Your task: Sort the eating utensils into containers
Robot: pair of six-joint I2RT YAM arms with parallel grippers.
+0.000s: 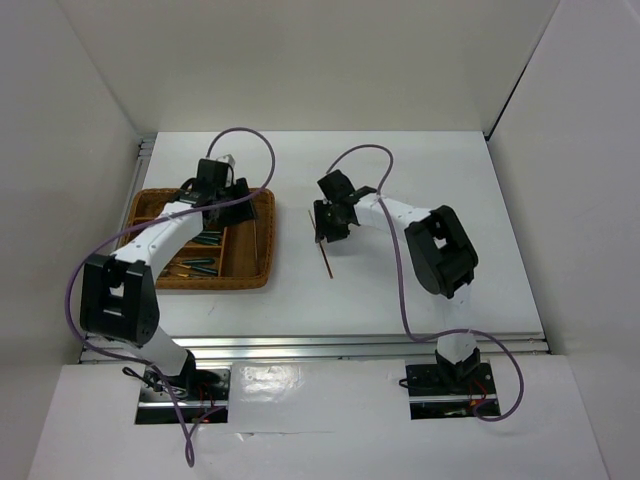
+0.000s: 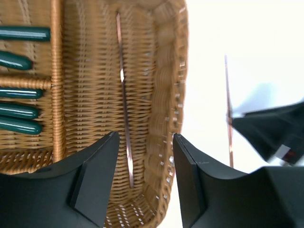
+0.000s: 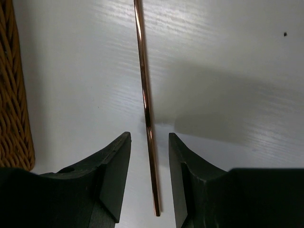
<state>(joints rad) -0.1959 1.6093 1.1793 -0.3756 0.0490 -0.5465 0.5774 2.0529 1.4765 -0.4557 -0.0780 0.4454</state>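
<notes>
I see my left gripper (image 2: 145, 137) hanging over the shallow brown woven wicker tray (image 2: 179, 71), above the long compartment on the side nearest to the other arm. Its jaws stand apart and hold nothing. One thin gold chopstick (image 2: 124, 95) lies flat on the woven floor under them, along the compartment. Beyond the divider, several pieces of cutlery with dark teal handles (image 2: 19, 111) already lie side by side (their heads are outside the wrist view, so I cannot tell forks from spoons). My right gripper (image 3: 149, 135) is low over the white bench (image 3: 228, 47), near the tray, with a second thin gold chopstick (image 3: 143, 61) running between its two fingers. The jaws are released, with a small gap on each side, not clenched on it. In my judgement the sorting is almost finished: this is the only utensil I can find outside the tray, and it needs to be grasped and laid beside the first one
</notes>
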